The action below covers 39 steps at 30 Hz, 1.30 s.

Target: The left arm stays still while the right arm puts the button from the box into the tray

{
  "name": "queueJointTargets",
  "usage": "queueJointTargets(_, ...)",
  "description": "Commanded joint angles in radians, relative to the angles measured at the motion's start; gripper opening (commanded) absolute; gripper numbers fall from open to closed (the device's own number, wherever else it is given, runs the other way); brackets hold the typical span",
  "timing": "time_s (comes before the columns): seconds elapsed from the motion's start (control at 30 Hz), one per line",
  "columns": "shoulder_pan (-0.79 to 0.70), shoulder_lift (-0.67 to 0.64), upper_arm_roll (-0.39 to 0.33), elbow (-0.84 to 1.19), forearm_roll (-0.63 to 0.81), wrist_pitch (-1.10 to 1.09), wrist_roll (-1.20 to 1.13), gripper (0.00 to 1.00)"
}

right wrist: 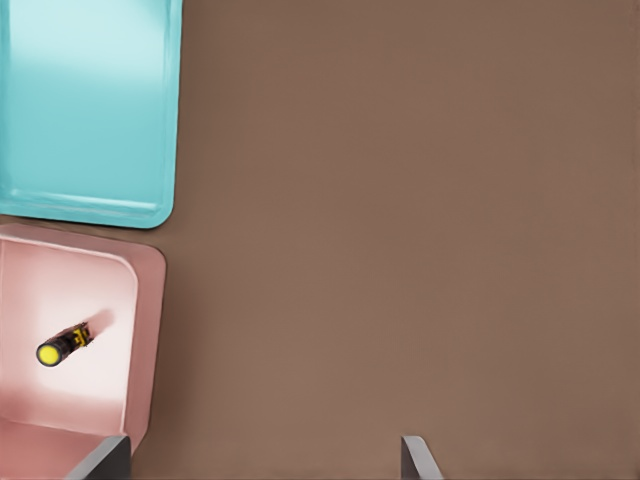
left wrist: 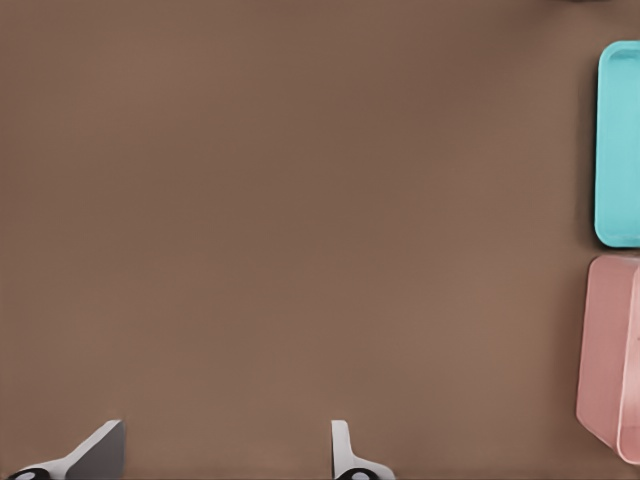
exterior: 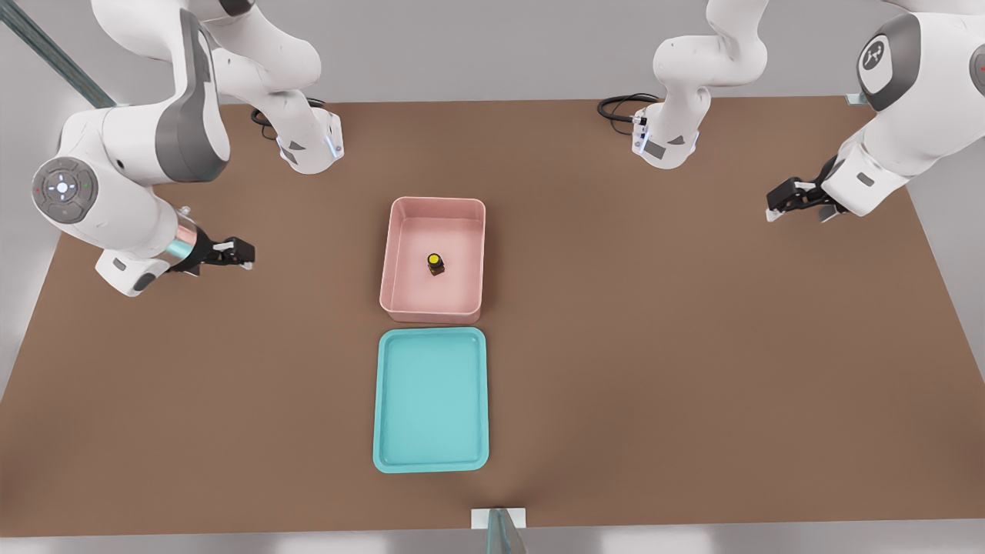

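Currently your working gripper (exterior: 245, 253) hangs over bare table (exterior: 654, 346), well off the box (exterior: 400, 304) toward the front view's left, holding nothing. In the left wrist view its two fingertips (right wrist: 415, 458) stand wide apart with only table between them.

Button (exterior: 435, 264): stands upright near the middle of the box floor, yellow top up, touching no wall. Tray (exterior: 385, 462): just beside the box on the near side, with a narrow strip of table between the two rims.

Risks, as judged from this layout:
- Tall box walls. If you come in low or slanted from the side, a finger is likely to catch the rim and shove or tip the box.
- Button is very small against the finger span. A slightly off-centre close could knock it over or pinch it by the rounded top, so it squirts free.
- Lifting too little before crossing toward the tray could drag the button into the box wall nearest the tray.
- Releasing high may let it bounce over the tray's low rim.

Writing: none readable. Only marks seen are a small white logo on the grey cap of the parked arm (exterior: 908, 92) and lit dots on your arm's wrist disc (exterior: 63, 188).
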Motion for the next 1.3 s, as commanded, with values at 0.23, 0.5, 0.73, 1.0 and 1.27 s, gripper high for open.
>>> queueJointTargets(0.23,0.140,0.168,0.348,0.014,-0.009,0.125,0.469,1.00)
queueJointTargets(0.5,0.346,0.249,0.351,-0.265,-0.094,0.636,0.773,1.00)
queueJointTargets(0.73,0.326,0.228,0.356,-0.584,-0.246,0.981,0.765,1.00)
queueJointTargets(1.0,0.326,0.247,0.357,-0.710,-0.381,1.084,0.770,1.00)
queueJointTargets(1.27,0.335,0.320,0.357,-0.725,-0.418,1.110,0.771,1.00)
